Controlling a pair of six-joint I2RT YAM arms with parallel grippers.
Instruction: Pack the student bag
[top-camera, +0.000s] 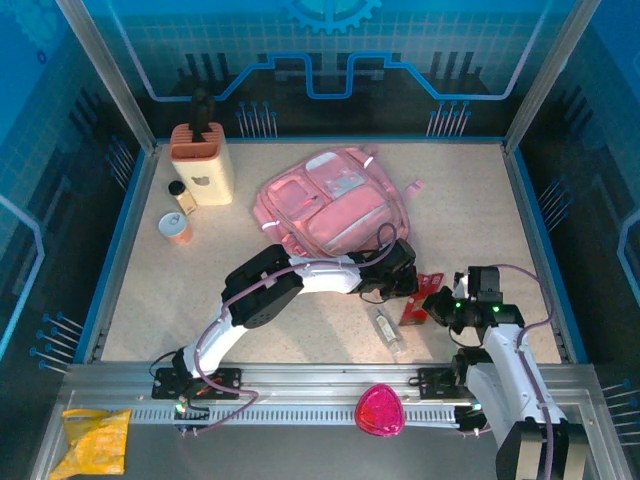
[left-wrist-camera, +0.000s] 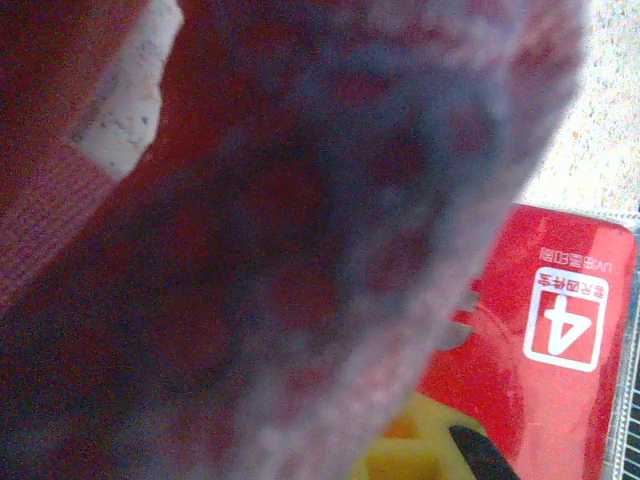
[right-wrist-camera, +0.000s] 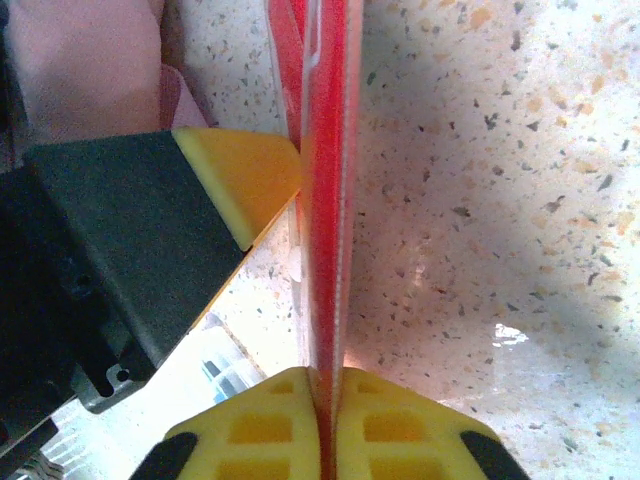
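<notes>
The student bag (top-camera: 330, 200), a soft pink backpack, lies flat in the middle of the table. My left gripper (top-camera: 393, 270) is at its near right corner. In the left wrist view pink bag fabric (left-wrist-camera: 300, 220) hangs in front of the jaws, which are shut but not on it, and one yellow finger pad (left-wrist-camera: 425, 450) shows beneath. My right gripper (right-wrist-camera: 327, 385) is shut on the edge of a thin red pack (right-wrist-camera: 325, 200) held upright just above the table. That red pack (top-camera: 420, 297) sits just right of the left gripper, with a white "4" label (left-wrist-camera: 565, 325).
A clear tube (top-camera: 388, 330) lies near the front, below the left gripper. A beige block holder (top-camera: 203, 160), a small bottle (top-camera: 183, 196) and an orange cup (top-camera: 175, 228) stand at the back left. A magenta rounded object (top-camera: 380, 410) and a yellow packet (top-camera: 95, 440) rest on the front rail.
</notes>
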